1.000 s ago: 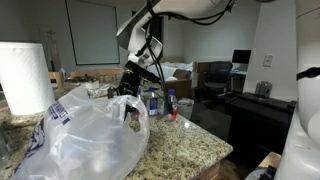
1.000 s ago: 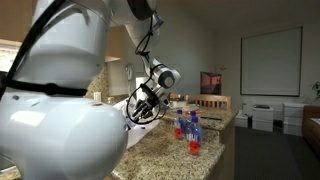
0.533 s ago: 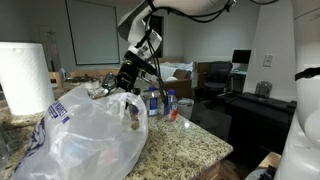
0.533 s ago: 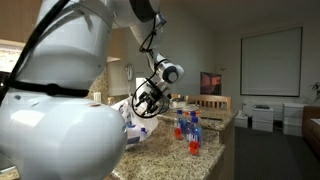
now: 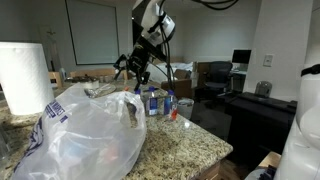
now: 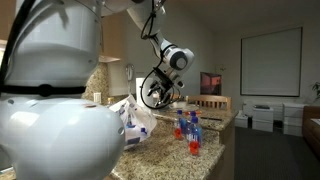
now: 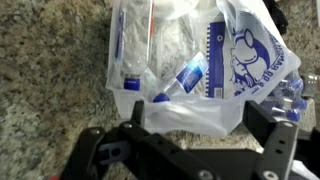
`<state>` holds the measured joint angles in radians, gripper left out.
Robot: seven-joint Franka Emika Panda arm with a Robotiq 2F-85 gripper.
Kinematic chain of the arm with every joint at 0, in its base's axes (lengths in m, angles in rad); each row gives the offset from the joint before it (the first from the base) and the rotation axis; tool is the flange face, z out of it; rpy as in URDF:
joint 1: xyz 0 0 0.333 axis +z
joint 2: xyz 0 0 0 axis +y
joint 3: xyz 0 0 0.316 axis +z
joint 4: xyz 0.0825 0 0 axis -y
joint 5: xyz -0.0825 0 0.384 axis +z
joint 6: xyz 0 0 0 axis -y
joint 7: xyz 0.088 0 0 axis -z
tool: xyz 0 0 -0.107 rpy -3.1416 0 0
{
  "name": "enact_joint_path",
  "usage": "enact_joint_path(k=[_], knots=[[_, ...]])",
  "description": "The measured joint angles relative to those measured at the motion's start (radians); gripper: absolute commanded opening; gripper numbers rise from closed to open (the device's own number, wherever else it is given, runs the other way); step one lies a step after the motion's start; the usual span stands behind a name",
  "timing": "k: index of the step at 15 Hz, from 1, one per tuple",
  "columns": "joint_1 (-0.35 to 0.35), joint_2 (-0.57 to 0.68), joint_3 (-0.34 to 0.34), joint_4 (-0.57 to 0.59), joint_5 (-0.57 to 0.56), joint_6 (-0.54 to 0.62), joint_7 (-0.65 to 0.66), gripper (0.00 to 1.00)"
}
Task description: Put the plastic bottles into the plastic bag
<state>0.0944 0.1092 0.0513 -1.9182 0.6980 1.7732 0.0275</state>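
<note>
From the wrist cam I'm looking down on the bag [image 7: 240, 50], which lies crumpled on the granite counter [image 7: 50, 80] w/ its blue print facing up. Two bottles [image 7: 185, 75] show thru the plastic, lying on their sides inside. The gripper [image 7: 190, 140] hangs above the bag. Its fingers [image 7: 275, 145] are spread wide w/ nothing btwn them and touch nothing. In both exterior views the gripper [image 5: 133, 68] is up in the air over the far end of the bag [image 5: 85, 135], clear of it. A few more bottles [image 6: 188, 124] stand upright in a cluster on the counter just past the bag, and the red-orange bottle [image 6: 193, 146] is at the cluster's near edge. A paper towel roll [image 5: 25, 78] stands behind the bag.
</note>
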Motion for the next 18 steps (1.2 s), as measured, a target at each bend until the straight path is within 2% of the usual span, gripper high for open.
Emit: enact_joint_path(k=[4,8,12,16,17,18], knots=[[-0.017,-0.120,-0.022,-0.078,-0.106,0.159,0.004,1.00],[-0.009,-0.171,0.012,-0.153,-0.242,0.393,0.054,1.00],[-0.002,-0.157,0.053,-0.212,-0.462,0.607,0.210,1.00],[-0.001,-0.117,0.062,-0.234,-0.697,0.740,0.419,1.00],[-0.001,-0.105,0.061,-0.234,-0.754,0.756,0.471,0.91],[-0.001,-0.091,0.059,-0.232,-0.810,0.765,0.523,0.74]])
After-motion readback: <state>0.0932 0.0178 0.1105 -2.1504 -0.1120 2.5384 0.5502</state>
